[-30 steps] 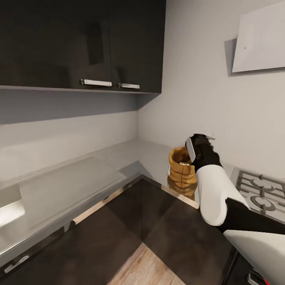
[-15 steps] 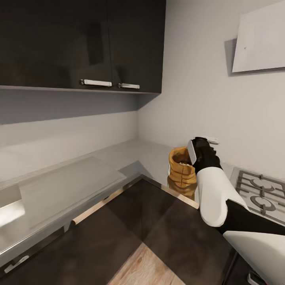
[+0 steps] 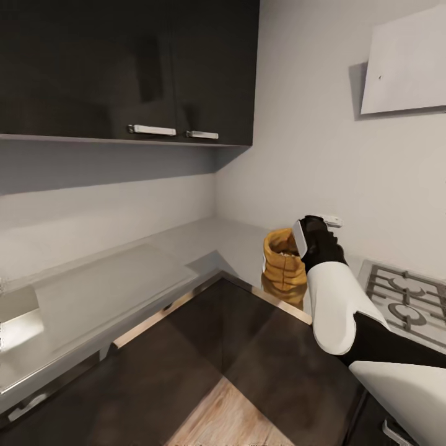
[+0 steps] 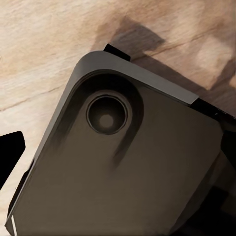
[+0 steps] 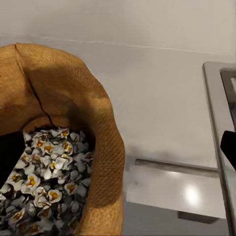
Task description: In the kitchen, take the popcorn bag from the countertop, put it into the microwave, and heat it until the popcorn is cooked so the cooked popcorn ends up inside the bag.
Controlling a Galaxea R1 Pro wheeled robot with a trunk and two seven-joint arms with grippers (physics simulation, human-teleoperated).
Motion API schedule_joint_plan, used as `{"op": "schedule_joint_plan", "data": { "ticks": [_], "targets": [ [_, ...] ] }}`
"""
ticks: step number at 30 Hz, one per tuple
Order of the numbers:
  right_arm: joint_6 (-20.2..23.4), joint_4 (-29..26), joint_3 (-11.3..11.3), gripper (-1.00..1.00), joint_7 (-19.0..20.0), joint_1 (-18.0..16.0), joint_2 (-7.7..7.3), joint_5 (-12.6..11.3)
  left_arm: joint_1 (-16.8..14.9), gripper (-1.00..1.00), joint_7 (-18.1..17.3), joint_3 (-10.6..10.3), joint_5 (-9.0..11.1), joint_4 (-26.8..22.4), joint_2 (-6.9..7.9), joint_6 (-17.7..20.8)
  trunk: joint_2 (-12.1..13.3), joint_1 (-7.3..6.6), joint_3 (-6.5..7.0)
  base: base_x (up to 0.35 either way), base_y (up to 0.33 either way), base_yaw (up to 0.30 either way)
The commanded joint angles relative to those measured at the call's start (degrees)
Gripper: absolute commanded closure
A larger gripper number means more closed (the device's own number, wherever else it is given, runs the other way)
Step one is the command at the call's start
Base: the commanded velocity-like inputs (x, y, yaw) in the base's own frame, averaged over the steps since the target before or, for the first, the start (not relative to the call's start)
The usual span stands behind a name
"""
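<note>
The popcorn bag (image 3: 283, 265) stands upright on the grey bench (image 3: 204, 243), in the corner near the front edge. Its top is open, and the right wrist view shows little white and yellow popcorn pieces (image 5: 46, 177) inside. The bag looks light and soft, like crumpled paper, so a hard squeeze would crush it, and tipping it could spill the popcorn. A gentle hold on the folded rim or around the sides seems best. The right gripper (image 3: 310, 234) hangs just beside the bag's rim; it looks open, though I cannot be sure. The gas hob (image 3: 402, 300) sits to the right. The left gripper's state I cannot tell.
</note>
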Motion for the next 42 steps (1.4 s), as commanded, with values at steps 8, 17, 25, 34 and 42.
{"op": "schedule_joint_plan", "data": {
  "ticks": [8,17,25,34,42],
  "targets": [
    [-1.86,2.21,-0.18,-1.00,0.13,-0.06,0.07,0.42,0.01,-1.00,-0.01,0.51,-0.28,-0.01,-0.10,-0.05,-0.04,-0.01,-0.06,-0.125,0.106,0.000],
    [-2.07,2.35,-0.35,-1.00,0.22,-0.06,0.07,0.35,0.01,-1.00,-0.01,0.50,-0.28,-0.02,-0.09,-0.05,-0.04,-0.01,-0.06,-0.002,0.002,0.000],
    [-3.99,7.56,-1.41,-1.00,-0.01,-0.06,0.07,-4.55,0.01,-1.00,-0.01,0.54,-0.28,0.00,-0.09,-0.05,-0.04,-0.01,-0.06,0.000,0.000,0.000],
    [-6.61,10.10,-1.54,-1.00,-0.08,-0.06,0.07,-4.92,0.01,-1.00,-0.01,0.57,-0.28,0.00,-0.09,-0.05,-0.04,-0.01,-0.06,0.000,0.000,0.000],
    [-7.68,11.57,-1.64,-1.00,-0.04,-0.06,0.07,-5.05,0.01,-1.00,-0.01,0.58,-0.28,0.00,-0.09,-0.05,-0.04,-0.01,-0.06,0.000,0.000,0.000]
  ]
}}
